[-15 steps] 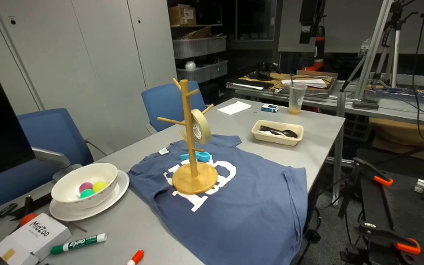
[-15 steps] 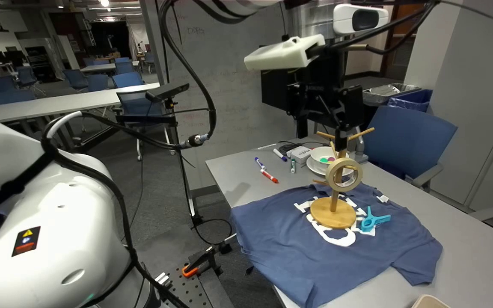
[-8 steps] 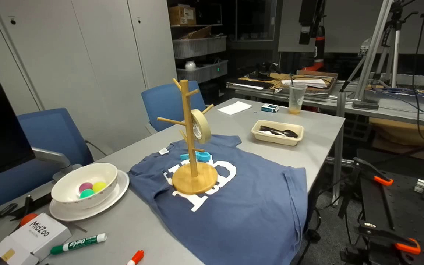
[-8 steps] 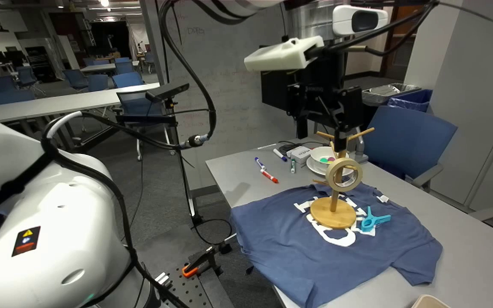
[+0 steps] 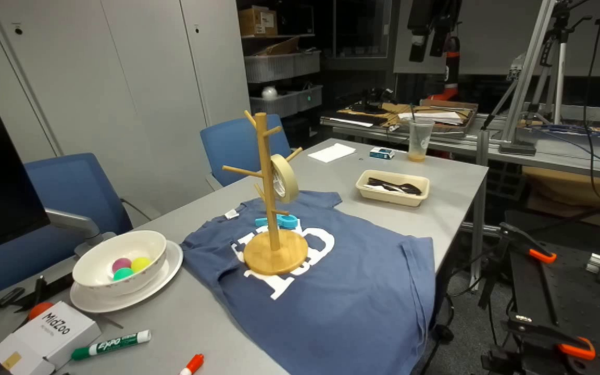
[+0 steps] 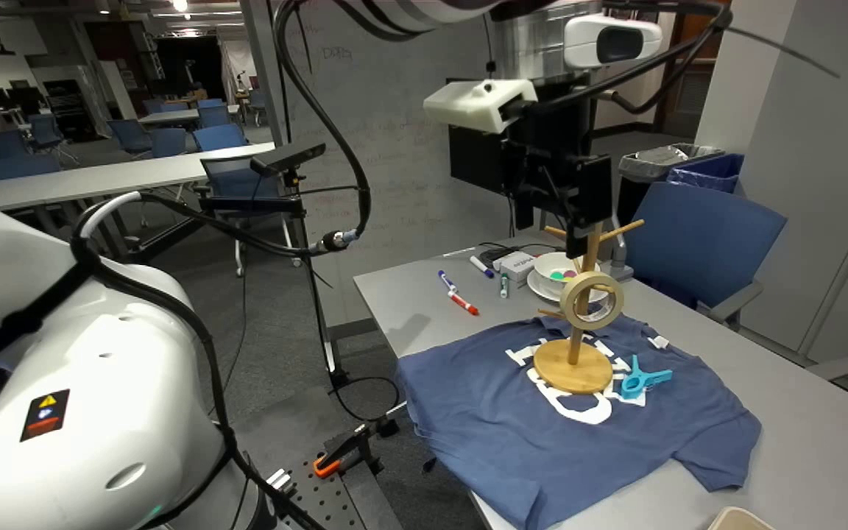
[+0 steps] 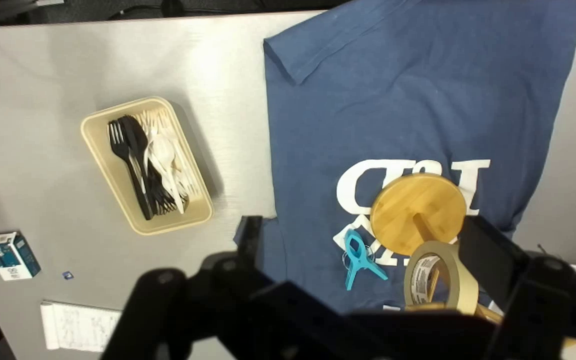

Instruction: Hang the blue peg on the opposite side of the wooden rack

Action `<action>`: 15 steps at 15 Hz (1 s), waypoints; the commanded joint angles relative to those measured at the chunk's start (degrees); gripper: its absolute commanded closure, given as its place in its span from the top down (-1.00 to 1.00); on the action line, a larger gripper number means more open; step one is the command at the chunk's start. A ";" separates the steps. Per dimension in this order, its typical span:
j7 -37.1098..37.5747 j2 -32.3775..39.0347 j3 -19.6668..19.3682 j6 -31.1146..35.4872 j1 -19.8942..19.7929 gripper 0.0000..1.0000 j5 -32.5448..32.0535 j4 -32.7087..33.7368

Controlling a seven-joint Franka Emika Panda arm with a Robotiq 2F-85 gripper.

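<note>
And the hand (image 6: 550, 235) hangs high over the counter (image 6: 799, 449), fingers (image 6: 577, 243) well apart with nothing between them, presumably spread to take the blue peg (image 6: 639, 380). That peg lies loose on the shirt (image 6: 483, 405), just right of the wooden rack (image 6: 573, 364) in an exterior view. The rack stands on its broad round foot; a tape roll (image 5: 289, 179) hangs with a branch through its hole, so the opposite side probably wants the peg; which branch, I can't tell, with the hand part-covering the top.

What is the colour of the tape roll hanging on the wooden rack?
The tape roll is pale beige, seen best in the wrist view.
</note>
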 commanded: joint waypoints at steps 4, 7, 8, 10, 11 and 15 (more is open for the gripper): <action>0.41 0.04 0.05 -0.16 -0.06 1.00 0.19 -0.15; 0.41 0.04 0.05 -0.16 -0.06 1.00 0.19 -0.16; 0.41 0.04 0.05 -0.16 -0.06 1.00 0.19 -0.16; 0.41 0.04 0.05 -0.16 -0.06 1.00 0.19 -0.16; 0.41 0.04 0.05 -0.16 -0.06 1.00 0.19 -0.16; 1.24 -0.26 -0.04 4.09 -0.02 1.00 0.88 -1.28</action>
